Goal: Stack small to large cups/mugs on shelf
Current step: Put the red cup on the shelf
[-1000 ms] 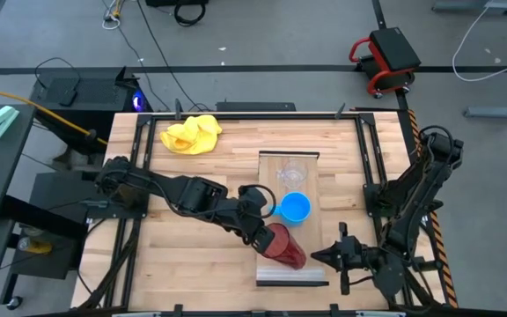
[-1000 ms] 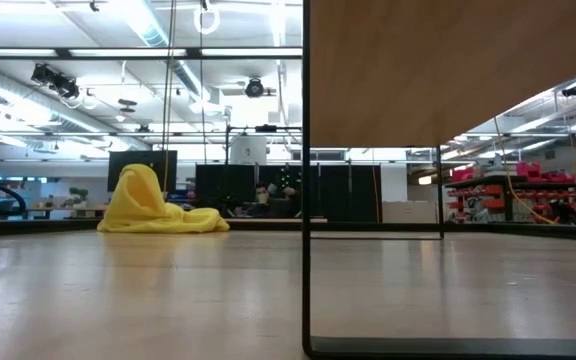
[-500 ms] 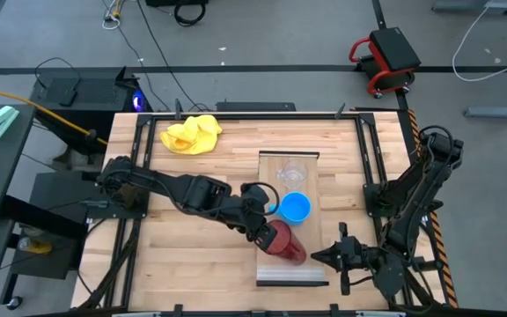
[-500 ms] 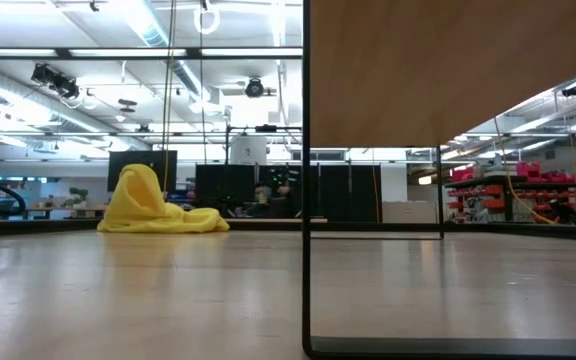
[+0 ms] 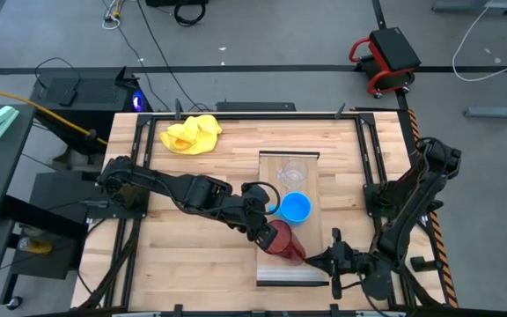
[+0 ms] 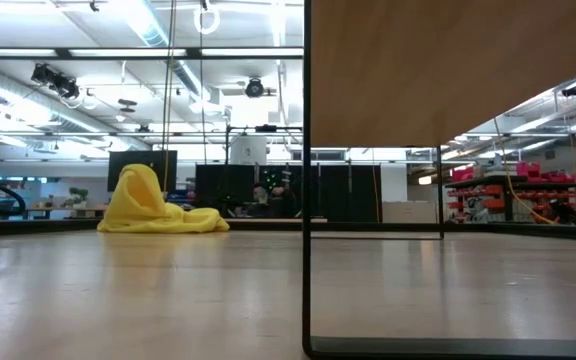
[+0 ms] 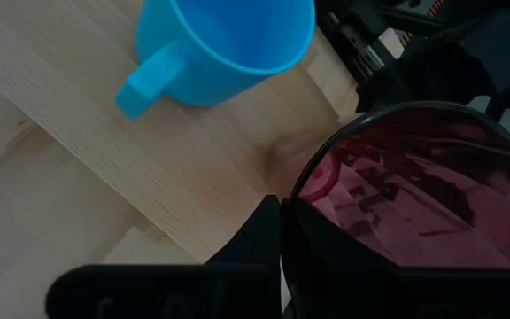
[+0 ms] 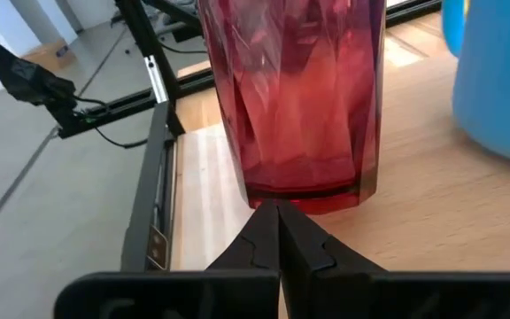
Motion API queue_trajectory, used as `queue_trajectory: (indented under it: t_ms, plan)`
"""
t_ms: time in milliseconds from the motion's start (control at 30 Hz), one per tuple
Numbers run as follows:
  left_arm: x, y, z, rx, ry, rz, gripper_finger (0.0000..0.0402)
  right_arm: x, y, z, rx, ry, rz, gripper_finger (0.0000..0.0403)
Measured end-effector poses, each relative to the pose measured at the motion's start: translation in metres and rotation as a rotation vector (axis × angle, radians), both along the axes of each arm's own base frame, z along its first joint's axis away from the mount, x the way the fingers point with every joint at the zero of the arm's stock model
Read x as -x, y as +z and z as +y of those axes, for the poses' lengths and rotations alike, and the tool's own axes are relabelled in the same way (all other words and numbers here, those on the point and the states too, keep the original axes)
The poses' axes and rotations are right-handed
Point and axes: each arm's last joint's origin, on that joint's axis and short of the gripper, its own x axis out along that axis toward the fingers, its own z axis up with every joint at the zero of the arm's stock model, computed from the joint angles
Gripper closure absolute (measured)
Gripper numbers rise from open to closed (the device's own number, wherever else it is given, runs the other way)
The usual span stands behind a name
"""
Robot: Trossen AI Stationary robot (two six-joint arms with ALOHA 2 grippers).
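Observation:
On the pale shelf [image 5: 317, 238], a clear cup [image 5: 290, 173] stands at the far end and a blue mug [image 5: 295, 208] on its base at the middle. The dark red ribbed cup [image 5: 287, 246] is near the shelf's near end, tilted, with its mouth toward my left arm. My left gripper [image 5: 267, 231] is shut on its rim. My right gripper [image 5: 312, 261] is shut, its tips right at the red cup's base [image 8: 308, 197]. Whether that base rests on the shelf does not show. My left gripper holds the red cup's rim [image 7: 296, 188], one finger [image 7: 262, 232] outside the wall and the other inside. It comes slanting down from the table's left. The cup is tilted in the hold, mouth toward the gripper. My right gripper: I cannot tell whether its shut tips touch the cup's base.
A crumpled yellow cloth [image 5: 192, 134] lies at the table's far left. In the low view the shelf's board [image 6: 448, 70] stands raised on thin dark legs [image 6: 306, 220]. Dark frame rails [image 5: 368, 158] run along the table's sides.
My right gripper has moved a little down and toward the red cup's base, staying shut. My left gripper and the red cup have kept their place.

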Motion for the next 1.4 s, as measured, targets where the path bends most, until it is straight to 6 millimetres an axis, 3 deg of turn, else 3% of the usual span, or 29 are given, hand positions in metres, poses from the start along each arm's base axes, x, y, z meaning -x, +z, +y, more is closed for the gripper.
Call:
queue_trajectory:
  t_ms: [200, 467, 833, 1400]
  plan:
    - [0.0, 0.0, 0.0, 0.0, -0.001, -0.001, 0.0389, -0.001, 0.0, 0.0, -0.006, -0.001, -0.003, 0.0402]
    - [-0.001, 0.001, 0.0, -0.001, 0.001, -0.01, 0.039, 0.012, 0.018, -0.002, 0.009, 0.006, -0.054, 0.0402]
    - [-0.003, 0.003, -0.002, -0.007, -0.047, -0.044, 0.0386, -0.002, 0.014, -0.013, 0.002, -0.022, -0.005, 0.0402]
    - [-0.008, 0.009, -0.006, 0.034, -0.116, -0.128, 0.0347, -0.001, 0.008, -0.016, 0.018, -0.009, 0.056, 0.0402]
